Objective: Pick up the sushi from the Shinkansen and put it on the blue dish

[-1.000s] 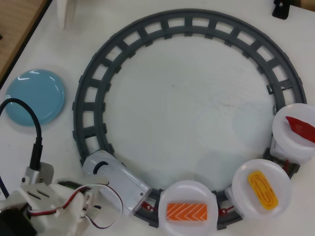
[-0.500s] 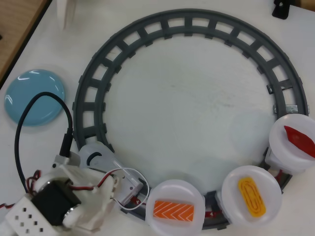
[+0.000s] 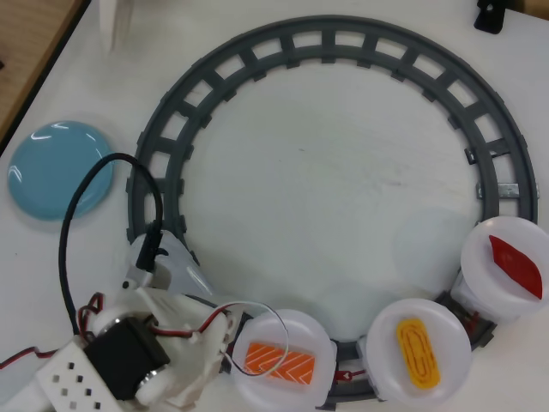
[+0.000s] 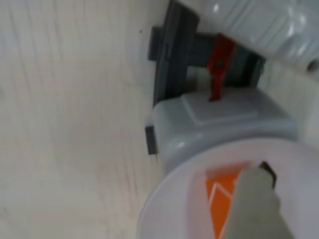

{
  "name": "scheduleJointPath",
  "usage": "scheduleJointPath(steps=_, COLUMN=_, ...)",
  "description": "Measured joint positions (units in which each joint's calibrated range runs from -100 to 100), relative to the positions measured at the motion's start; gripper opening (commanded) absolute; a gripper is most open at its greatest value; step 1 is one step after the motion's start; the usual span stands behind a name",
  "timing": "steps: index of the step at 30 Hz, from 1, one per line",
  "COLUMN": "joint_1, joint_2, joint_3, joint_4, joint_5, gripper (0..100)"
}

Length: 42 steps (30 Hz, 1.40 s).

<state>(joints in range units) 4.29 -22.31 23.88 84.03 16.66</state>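
At the bottom left of the overhead view, the robot arm's gripper (image 3: pixel 230 350) reaches toward the sushi (image 3: pixel 279 361), an orange salmon piece with white stripes. The sushi lies on the first white plate (image 3: pixel 279 330) behind the Shinkansen (image 3: pixel 167 262), a white toy train on a grey circular track (image 3: pixel 343 39). The arm's body covers most of the train. The blue dish (image 3: pixel 58 169) sits empty on the table, outside the track at the upper left, well apart from the sushi.

The step in hand looks like the approach to the grasp. To do it well, the gripper should probably settle with one finger on each long side of the sushi and close only on the piece, without pressing on the plate rim or tipping the plate. The lift should then be straight up, so the piece clears the rim before swinging over to the blue dish.

Much is hard to make out. In the wrist view, one pale, blurred finger (image 4: pixel 256 206) lies over the orange sushi (image 4: pixel 219 196), while the other finger is out of frame. Whether the fingers are spread or pressed together cannot be told from either view. Whether the finger touches the sushi is also unclear. The plate's lower edge is cut off in the overhead view. Two further plates trail behind, carrying a yellow piece (image 3: pixel 418 350) and a red piece (image 3: pixel 515 266).
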Motion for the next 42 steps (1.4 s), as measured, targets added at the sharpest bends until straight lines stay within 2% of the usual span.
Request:
scheduleJointPath(steps=24, joint_1=1.7, joint_2=0.0, joint_3=3.2, joint_4=3.5, joint_5=0.6, gripper=20)
scheduleJointPath(steps=35, joint_1=-0.5, joint_2=0.0, joint_3=10.3, joint_4=-6.1, joint_5=0.6, gripper=19)
scheduleJointPath(steps=40, joint_1=-3.2, joint_2=0.0, joint_3=10.7, joint_4=-7.4, joint_5=0.6, gripper=3)
scheduleJointPath(steps=42, joint_1=-3.7, joint_2=0.0, joint_3=10.7, joint_4=-7.4, joint_5=0.6, gripper=3)
